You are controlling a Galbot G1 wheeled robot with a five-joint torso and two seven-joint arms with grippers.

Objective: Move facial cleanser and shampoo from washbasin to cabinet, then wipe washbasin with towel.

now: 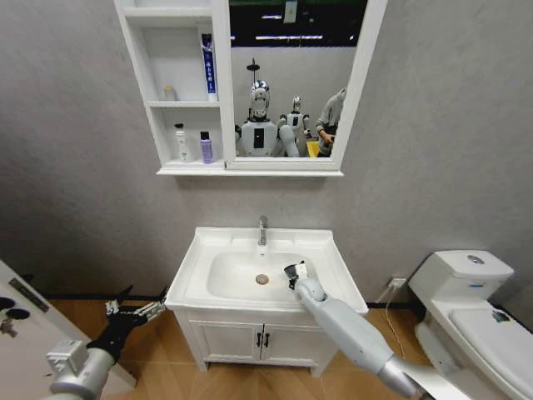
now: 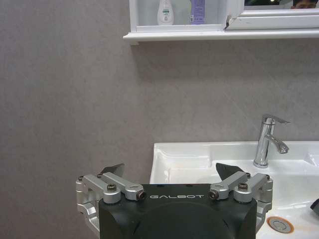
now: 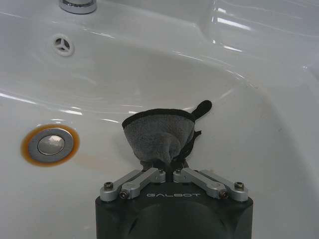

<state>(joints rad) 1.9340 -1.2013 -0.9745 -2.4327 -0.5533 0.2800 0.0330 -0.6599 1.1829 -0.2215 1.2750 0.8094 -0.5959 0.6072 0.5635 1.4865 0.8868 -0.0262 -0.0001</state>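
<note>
"GALBOT" on each hand [image 2: 172, 172] [image 3: 169, 172]

Grey textured wall [image 1: 75, 150] all around, wood-look floor [image 1: 158, 333] underneath. White toilet [image 1: 470, 312] sits off to the right, with a wall outlet [image 1: 397, 283] beside it. White vanity [image 1: 262, 340] with black handles stands on the floor.

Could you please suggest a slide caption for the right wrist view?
Right gripper pressing the dark grey towel against the washbasin bowl, beside the drain.
</note>
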